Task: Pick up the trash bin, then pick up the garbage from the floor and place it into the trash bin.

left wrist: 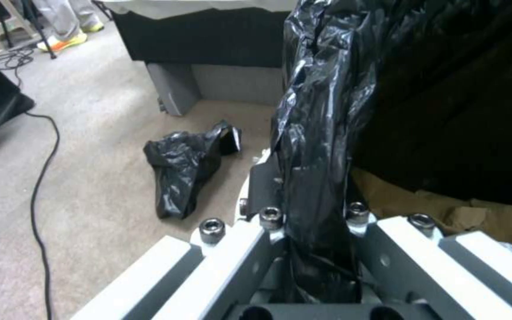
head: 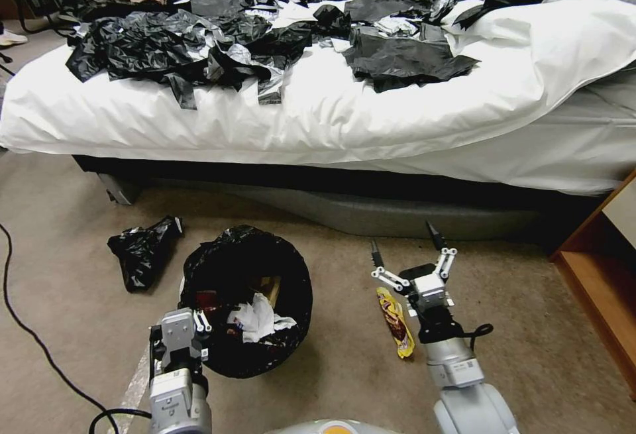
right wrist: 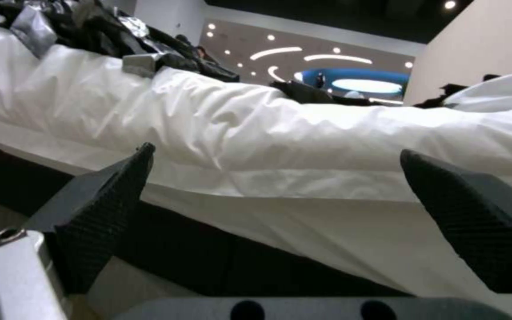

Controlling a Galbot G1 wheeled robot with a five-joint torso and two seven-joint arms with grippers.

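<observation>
The trash bin (head: 246, 301), its black liner over the rim, is at the lower left of the head view. White tissue (head: 258, 319), a red wrapper (head: 207, 300) and brown paper (left wrist: 446, 209) lie inside it. My left gripper (head: 199, 323) is shut on the near rim, and the left wrist view shows the liner (left wrist: 318, 133) pinched in that gripper (left wrist: 312, 211). A yellow snack wrapper (head: 395, 321) lies on the carpet floor (head: 344, 381). My right gripper (head: 404, 240) hangs open just beyond and right of it, with nothing between its fingers (right wrist: 102, 209).
A bed (head: 331, 116) with white sheets and strewn black bags stands close ahead. A crumpled black bag (head: 142, 252) lies on the carpet left of the bin. A black cable (head: 40, 348) runs along the left. A wooden nightstand (head: 599, 275) stands at the right.
</observation>
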